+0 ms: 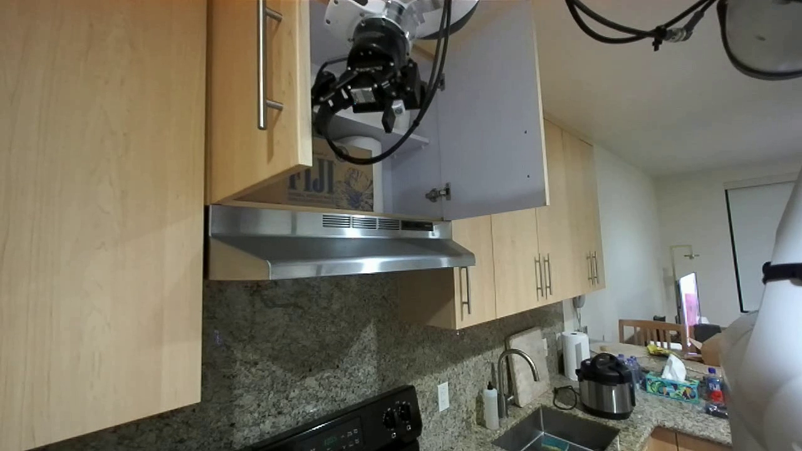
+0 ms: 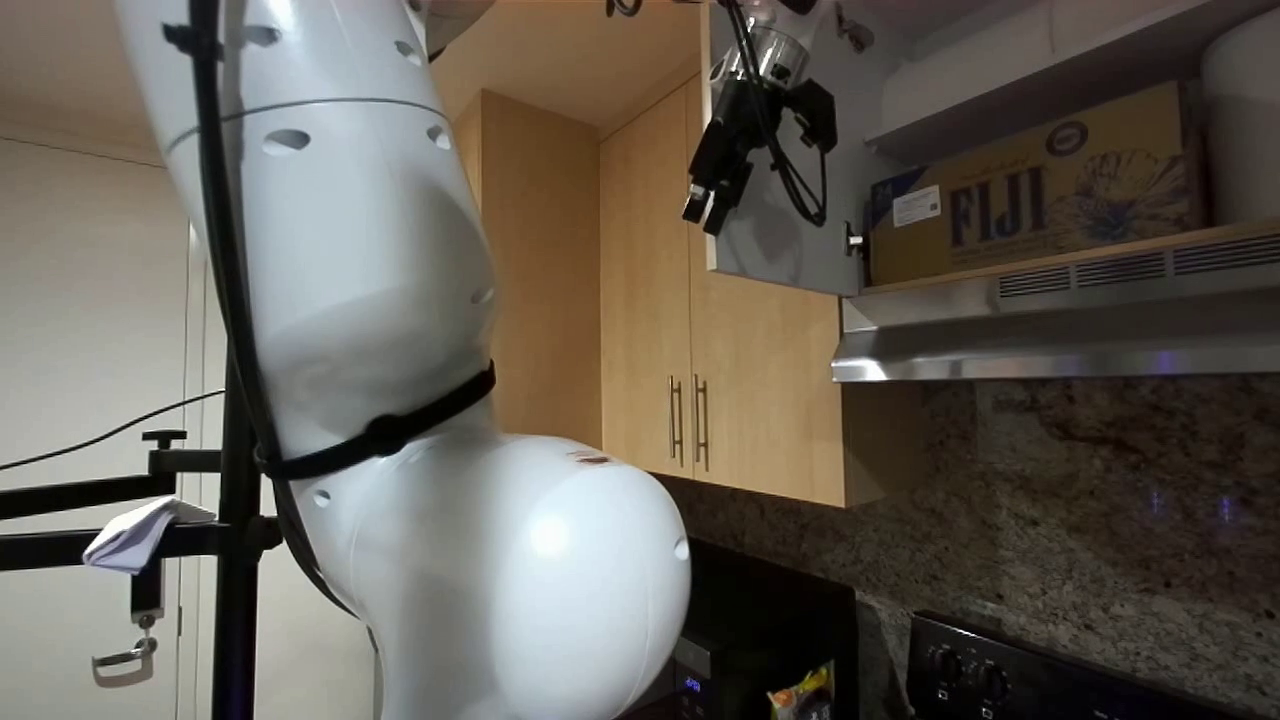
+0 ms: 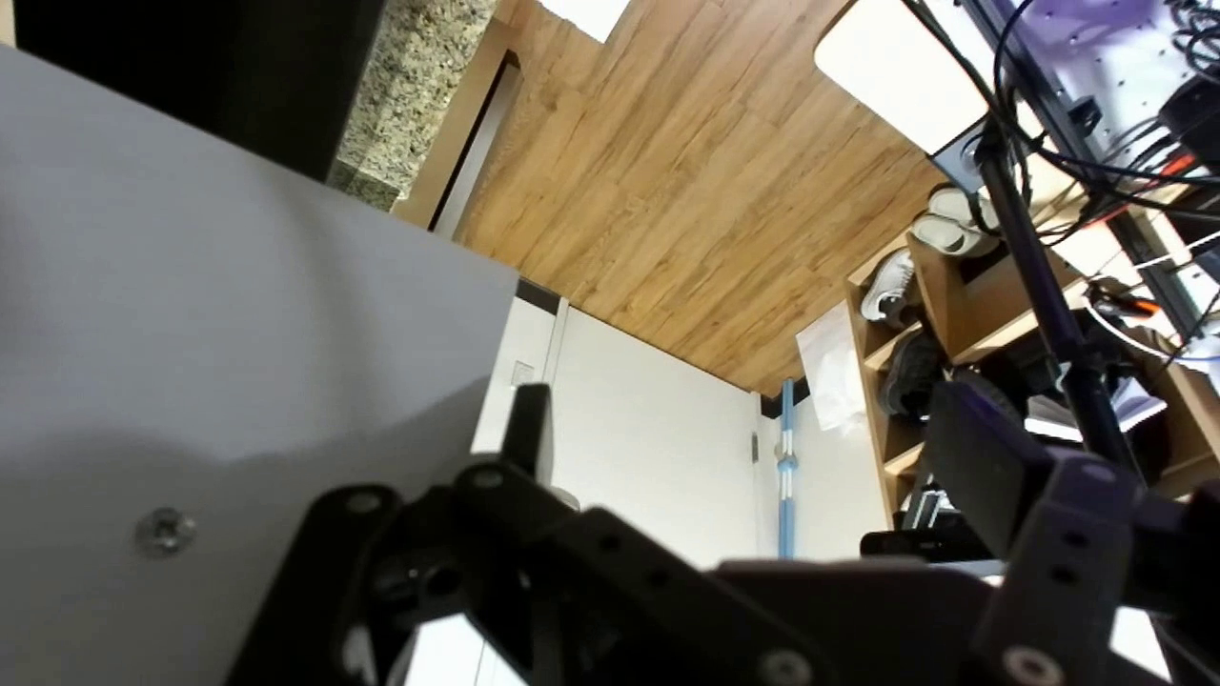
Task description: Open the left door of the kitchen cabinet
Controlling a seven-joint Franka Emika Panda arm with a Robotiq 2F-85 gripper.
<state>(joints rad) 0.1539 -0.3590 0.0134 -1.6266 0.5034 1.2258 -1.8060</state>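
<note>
Out from the kitchen cabinet (image 1: 413, 169) stands the left door (image 1: 241, 88), swung open just above the range hood (image 1: 338, 250), bar handle (image 1: 262, 69) on its maple-coloured front, and across the opening the right door (image 1: 489, 119) is wide as well! Look at the gripper (image 3: 753, 448): fingers (image 3: 527, 429) spread well apart, a white room door (image 3: 658, 419) and a blue pole (image 3: 786, 514) showing through the gap. It's up on the inner side of the left door, one finger just beside that pale face in the wrist view; whether they touch, I can't tell. In both exterior views there's the FIJI box (image 2: 1040, 210) sitting inside the kitchen cabinet, a white cylinder (image 2: 1245, 120) right next to it.
</note>
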